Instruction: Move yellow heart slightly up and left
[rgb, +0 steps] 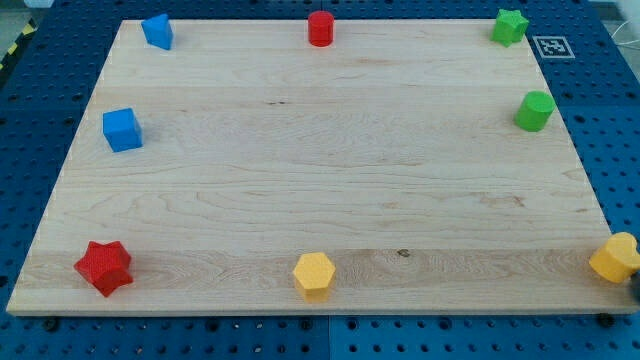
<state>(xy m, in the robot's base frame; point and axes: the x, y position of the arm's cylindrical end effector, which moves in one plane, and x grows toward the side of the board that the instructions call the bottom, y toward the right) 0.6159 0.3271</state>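
Note:
The yellow heart (616, 257) lies at the wooden board's lower right corner, at the view's right edge, partly over the board's rim. A yellow hexagon (313, 273) sits near the bottom edge at the middle. My tip shows partly at the view's right edge, just below and right of the yellow heart.
A red star (104, 267) is at lower left. A blue cube (122, 129) is at left and a blue block (157, 30) at top left. A red cylinder (320, 28) is at top middle. A green star (509, 26) and a green cylinder (535, 110) are at right.

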